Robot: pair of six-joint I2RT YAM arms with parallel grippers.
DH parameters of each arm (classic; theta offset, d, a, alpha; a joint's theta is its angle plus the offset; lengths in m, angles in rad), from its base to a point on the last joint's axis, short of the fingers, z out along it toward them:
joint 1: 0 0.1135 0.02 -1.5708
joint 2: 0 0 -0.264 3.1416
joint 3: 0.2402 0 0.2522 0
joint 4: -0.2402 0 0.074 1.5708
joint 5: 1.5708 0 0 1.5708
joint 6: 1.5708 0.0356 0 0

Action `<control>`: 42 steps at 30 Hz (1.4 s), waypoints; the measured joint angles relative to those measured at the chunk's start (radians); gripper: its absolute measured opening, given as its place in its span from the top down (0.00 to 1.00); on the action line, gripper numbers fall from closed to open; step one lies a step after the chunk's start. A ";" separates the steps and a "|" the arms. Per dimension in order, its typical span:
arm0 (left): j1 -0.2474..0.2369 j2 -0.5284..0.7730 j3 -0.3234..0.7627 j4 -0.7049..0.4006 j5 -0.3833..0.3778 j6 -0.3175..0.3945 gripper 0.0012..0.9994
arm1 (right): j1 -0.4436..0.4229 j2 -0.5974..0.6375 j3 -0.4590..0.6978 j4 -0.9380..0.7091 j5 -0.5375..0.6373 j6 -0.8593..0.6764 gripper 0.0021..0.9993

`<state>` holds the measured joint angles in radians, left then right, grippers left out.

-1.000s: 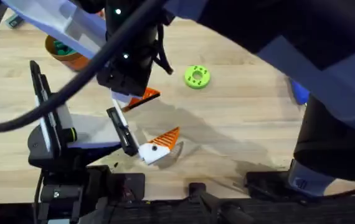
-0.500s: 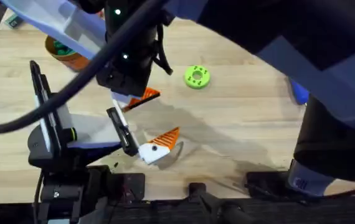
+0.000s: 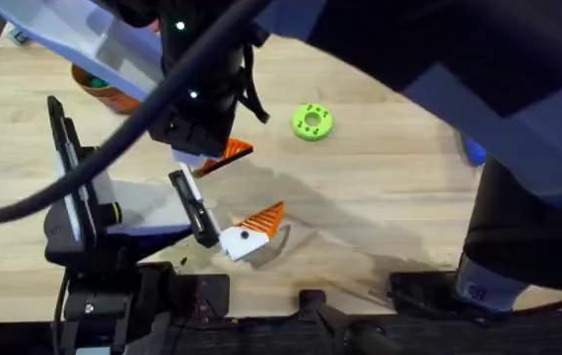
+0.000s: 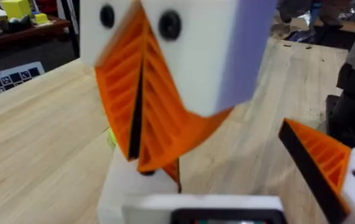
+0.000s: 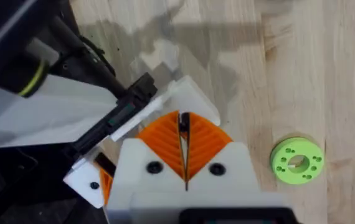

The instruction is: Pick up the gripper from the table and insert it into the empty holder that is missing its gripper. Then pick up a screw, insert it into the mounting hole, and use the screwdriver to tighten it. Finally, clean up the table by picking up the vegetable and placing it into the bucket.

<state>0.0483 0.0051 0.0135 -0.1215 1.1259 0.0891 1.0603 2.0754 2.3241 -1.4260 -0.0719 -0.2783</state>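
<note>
The lime-green holder [image 3: 312, 121] lies on the wood right of centre, also seen as the holder [image 5: 297, 161]. My right gripper [image 3: 220, 156] reaches across to the left half, its orange pads [image 5: 196, 140] pressed shut with only a thin dark seam between them. Whether anything is pinched there I cannot tell. My left gripper [image 3: 269, 229] sits just in front of it, open. In the left wrist view the right gripper [image 4: 142, 163] points down between the left gripper's spread fingers [image 4: 324, 163]. The orange bucket [image 3: 104, 89] is half hidden under the arm. A blue bit of the screwdriver [image 3: 473, 150] peeks out at the right. The small gripper block, screws and vegetable are hidden.
The right arm looms large and dark across the top and right of the overhead view. A black stand [image 3: 69, 168] rises at the left beside the left arm's base. Bare wood table [image 3: 380, 197] lies right of the grippers.
The big right arm has shifted slightly, covering more of the bucket. Both grippers keep their places and states.
</note>
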 joint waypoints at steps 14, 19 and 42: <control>0.000 0.000 0.000 0.000 0.000 0.000 0.01 | 0.000 0.018 0.000 -0.001 0.000 0.000 1.00; 0.000 0.000 0.000 -0.001 0.000 -0.008 0.01 | 0.000 0.023 0.002 0.000 0.000 0.000 1.00; 0.001 0.000 0.000 -0.001 0.000 -0.014 0.01 | -0.045 0.022 0.007 -0.009 0.029 0.041 0.03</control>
<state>0.0494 0.0053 0.0135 -0.1225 1.1263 0.0750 1.0151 2.0975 2.3310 -1.4348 -0.0430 -0.2372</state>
